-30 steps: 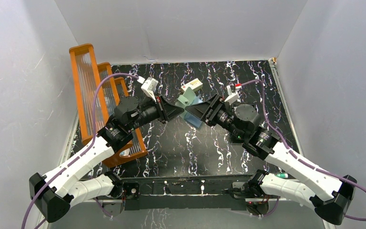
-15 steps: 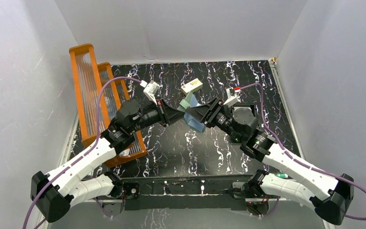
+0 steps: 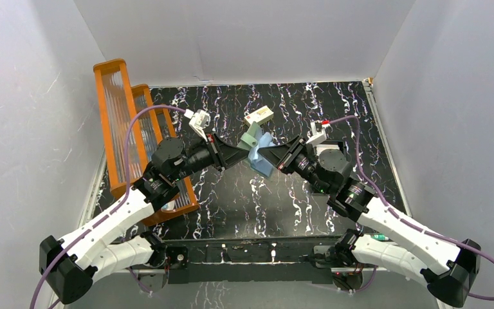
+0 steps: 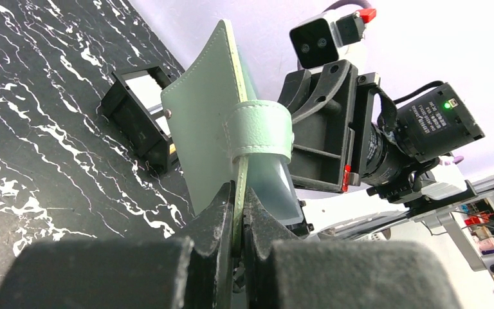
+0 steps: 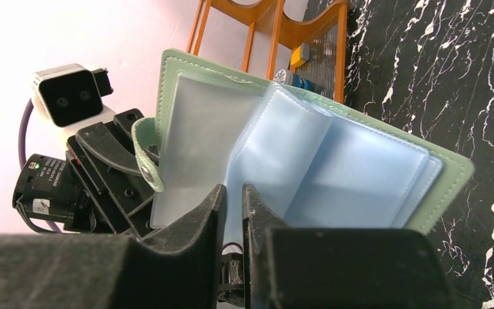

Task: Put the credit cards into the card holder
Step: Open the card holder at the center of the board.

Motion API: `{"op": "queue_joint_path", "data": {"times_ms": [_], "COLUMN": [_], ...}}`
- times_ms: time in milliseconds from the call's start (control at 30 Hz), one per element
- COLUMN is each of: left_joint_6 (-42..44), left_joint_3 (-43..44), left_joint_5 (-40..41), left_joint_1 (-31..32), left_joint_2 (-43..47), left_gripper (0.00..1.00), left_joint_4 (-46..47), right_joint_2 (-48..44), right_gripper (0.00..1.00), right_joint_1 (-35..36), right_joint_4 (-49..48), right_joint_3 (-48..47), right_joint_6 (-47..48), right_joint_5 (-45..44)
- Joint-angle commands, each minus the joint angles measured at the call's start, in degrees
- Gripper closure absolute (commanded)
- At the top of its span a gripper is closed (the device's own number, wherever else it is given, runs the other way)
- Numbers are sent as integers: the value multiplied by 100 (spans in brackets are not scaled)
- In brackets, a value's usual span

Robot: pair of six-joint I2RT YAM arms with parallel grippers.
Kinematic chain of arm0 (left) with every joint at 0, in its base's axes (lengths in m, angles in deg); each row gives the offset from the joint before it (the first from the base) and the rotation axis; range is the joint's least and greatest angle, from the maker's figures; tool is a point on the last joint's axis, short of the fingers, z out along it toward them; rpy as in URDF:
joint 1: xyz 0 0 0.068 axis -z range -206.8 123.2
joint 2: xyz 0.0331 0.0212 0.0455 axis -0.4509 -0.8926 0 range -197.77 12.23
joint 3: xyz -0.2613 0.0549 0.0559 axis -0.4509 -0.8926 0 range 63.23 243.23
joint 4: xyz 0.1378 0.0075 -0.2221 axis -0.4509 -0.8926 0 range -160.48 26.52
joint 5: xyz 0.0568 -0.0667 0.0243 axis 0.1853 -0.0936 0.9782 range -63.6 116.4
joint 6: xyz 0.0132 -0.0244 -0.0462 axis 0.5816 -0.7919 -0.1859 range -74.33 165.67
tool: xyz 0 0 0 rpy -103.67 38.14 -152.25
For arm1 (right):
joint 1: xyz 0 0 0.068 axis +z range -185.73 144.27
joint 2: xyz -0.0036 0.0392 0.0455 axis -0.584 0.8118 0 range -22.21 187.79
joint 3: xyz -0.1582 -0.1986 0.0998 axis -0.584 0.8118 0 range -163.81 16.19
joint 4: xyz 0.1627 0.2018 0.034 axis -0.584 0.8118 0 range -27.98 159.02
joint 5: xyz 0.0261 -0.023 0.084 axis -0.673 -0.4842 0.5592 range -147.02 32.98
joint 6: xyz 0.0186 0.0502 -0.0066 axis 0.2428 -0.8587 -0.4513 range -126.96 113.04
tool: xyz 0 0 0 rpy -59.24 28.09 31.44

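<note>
**A:** Start at the near edge. What are the arms doing?

**B:** Both reach inward over the black marbled counter (image 3: 283,193) and meet nose to nose above its middle. The left hand (image 3: 243,154) comes from the left and the right hand (image 3: 265,155) from the right, with very little between them.

**A:** And the card holder?

**B:** The card holder (image 3: 256,149) is right between them, lifted clear of the counter and spread open. The left wrist view shows its grey-green cover standing on edge. The left hand's fingers (image 4: 222,212) are closed tight on the bottom edge of that cover. The closing strap (image 4: 260,129) wraps round the edge just above them.

**A:** Is the right hand gripping too?

**B:** In its own view the fingers (image 5: 199,219) are nearly together. A pale blue leaf of the lining (image 5: 276,154) runs down into the slit between them, so it looks pinched on that leaf. The other blue pockets fan out to the right against the green cover.

**A:** What lies beyond?

**B:** To the right of the holder a black tray (image 4: 135,122) sits on the counter, holding something flat and pale that I cannot make out. Farther left an orange rack (image 3: 112,116) leans by the wall.
</note>
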Motion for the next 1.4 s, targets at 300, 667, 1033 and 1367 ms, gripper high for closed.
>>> {"op": "queue_joint_path", "data": {"times_ms": [300, 667, 1033, 1367], "left_joint_6": [67, 705, 1332, 837], "left_joint_3": [11, 28, 208, 106], "left_joint_5": [-123, -236, 1035, 1081], "left_joint_1": [-3, -7, -7, 1], "left_joint_2": [24, -829, -1193, -1930], "left_gripper": [82, 51, 49, 47], "left_joint_4": [238, -854, -2360, -2358], "right_joint_2": [-77, 256, 873, 2281], "right_gripper": [100, 100, 100, 100], "right_joint_1": [-19, -83, -151, -236], "right_joint_4": [427, 1215, 591, -152], "right_joint_3": [-182, 16, 1183, 1021], "right_joint_6": [672, 1498, 2352, 2723], "right_joint_5": [-520, -599, -87, 968]}}
